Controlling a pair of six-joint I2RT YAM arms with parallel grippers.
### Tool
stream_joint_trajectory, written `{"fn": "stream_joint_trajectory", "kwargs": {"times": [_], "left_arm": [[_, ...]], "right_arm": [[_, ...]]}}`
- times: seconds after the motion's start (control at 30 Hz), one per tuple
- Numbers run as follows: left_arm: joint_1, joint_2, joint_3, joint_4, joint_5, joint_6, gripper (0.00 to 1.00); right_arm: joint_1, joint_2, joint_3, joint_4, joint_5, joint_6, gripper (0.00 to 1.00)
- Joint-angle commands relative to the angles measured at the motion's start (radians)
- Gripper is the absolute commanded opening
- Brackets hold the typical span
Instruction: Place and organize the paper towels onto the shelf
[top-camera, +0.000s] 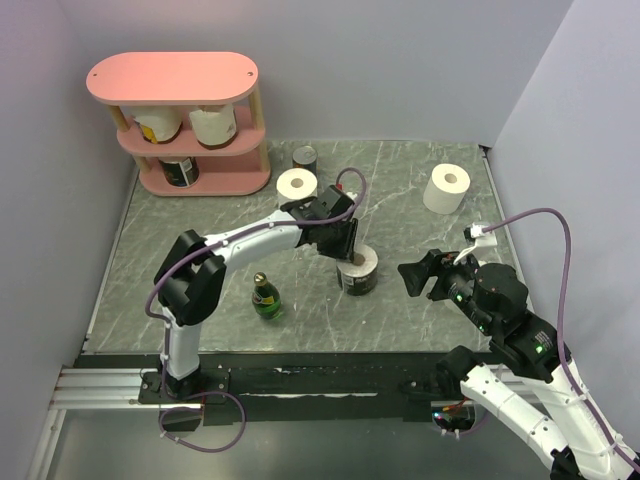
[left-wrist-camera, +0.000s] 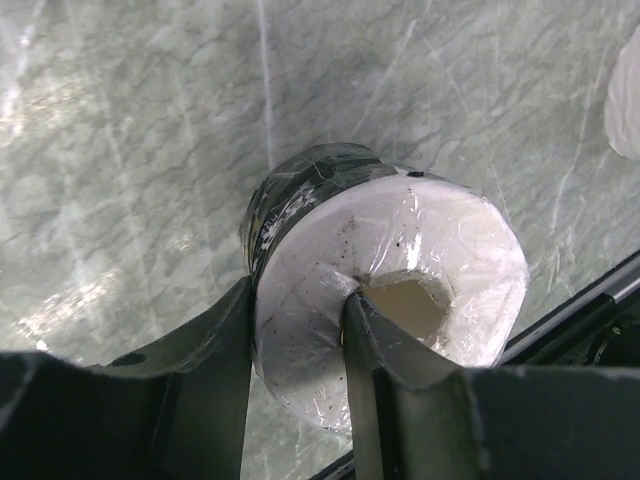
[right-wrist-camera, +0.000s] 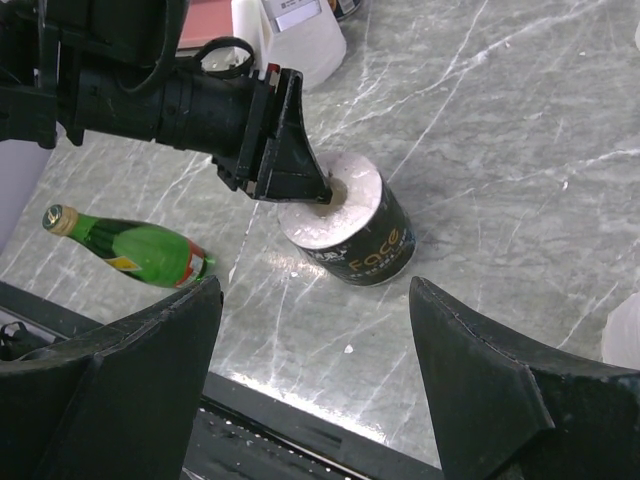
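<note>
A paper towel roll in a dark printed wrapper (top-camera: 360, 272) stands upright mid-table. My left gripper (top-camera: 345, 247) is shut on its wall, with one finger in the hollow core and the other outside. This shows in the left wrist view, gripper (left-wrist-camera: 298, 300) on roll (left-wrist-camera: 420, 230), and in the right wrist view (right-wrist-camera: 350, 225). My right gripper (top-camera: 420, 275) is open and empty to the right of that roll (right-wrist-camera: 313, 290). Three white rolls (top-camera: 296, 184) (top-camera: 446, 187) stand on the table. The pink shelf (top-camera: 172, 78) at the back left holds two cream rolls (top-camera: 158, 123) (top-camera: 213, 125) on its middle tier and a dark roll (top-camera: 180, 170) below.
A green glass bottle (top-camera: 265, 297) stands near the left arm's base and shows in the right wrist view (right-wrist-camera: 130, 250). A small tin can (top-camera: 305, 157) stands behind the nearer white roll. Walls close in the left, back and right sides.
</note>
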Motion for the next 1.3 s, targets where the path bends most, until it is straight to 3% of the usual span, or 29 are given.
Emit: {"fn": "stream_joint_trajectory", "kwargs": {"times": [0.0,0.13,0.27,0.47,0.5,0.7,1.0,1.27], "left_arm": [[0.009,-0.014,0.094,-0.063,-0.039,-0.021,0.33],[0.076,-0.045,0.178,-0.116,-0.028,-0.041,0.30],[0.188,-0.126,0.168,-0.116,-0.010,-0.073,0.28],[0.450,-0.341,-0.036,-0.035,0.030,-0.123,0.28],[0.534,-0.390,-0.100,-0.004,0.036,-0.130,0.28],[0.824,-0.485,-0.300,0.094,0.110,-0.203,0.29],[0.949,-0.456,-0.357,0.185,0.021,-0.298,0.28],[0.969,-0.335,-0.256,0.211,-0.013,-0.386,0.29]], "right_arm": [[-0.005,-0.016,0.004,0.015,0.016,-0.009,0.82],[-0.005,-0.017,0.005,0.015,0.015,-0.006,0.82],[-0.005,-0.019,0.007,0.017,0.009,-0.001,0.82],[-0.006,-0.020,0.002,0.020,0.003,0.002,0.83],[-0.006,-0.020,0.001,0.023,-0.001,0.003,0.82],[-0.005,-0.013,-0.005,0.038,-0.017,0.012,0.83],[-0.006,-0.002,0.002,0.041,-0.024,0.017,0.82],[-0.005,0.010,0.015,0.046,-0.025,0.014,0.83]]}}
